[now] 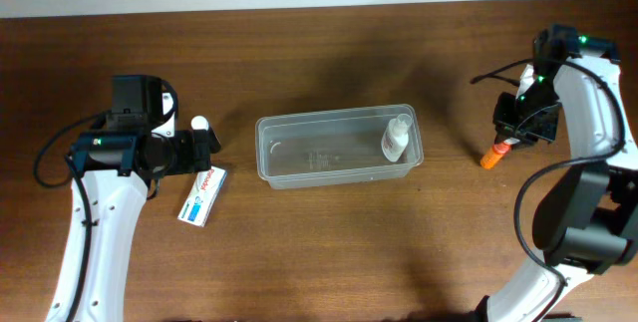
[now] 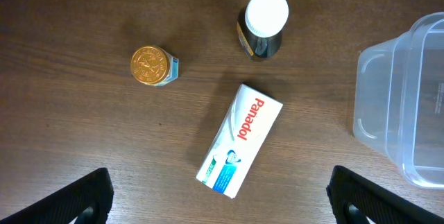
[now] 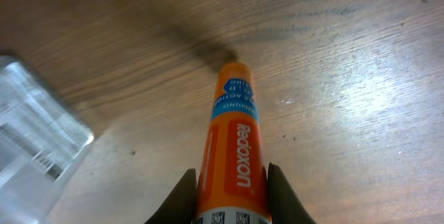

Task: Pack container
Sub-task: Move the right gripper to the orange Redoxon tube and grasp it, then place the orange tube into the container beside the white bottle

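The clear plastic container (image 1: 339, 149) sits at the table's middle with a small white bottle (image 1: 397, 137) inside its right end. Its corner also shows in the left wrist view (image 2: 406, 106) and the right wrist view (image 3: 35, 141). My right gripper (image 3: 232, 189) is shut on an orange Redoxon tube (image 3: 232, 148), which also shows in the overhead view (image 1: 493, 155) just above the table, right of the container. My left gripper (image 2: 222, 200) is open and empty above a white Panadol box (image 2: 241, 139), left of the container.
A dark bottle with a white cap (image 2: 264, 26) and a small gold-lidded jar (image 2: 153, 66) stand near the Panadol box (image 1: 203, 196). In the overhead view the left arm hides the jar.
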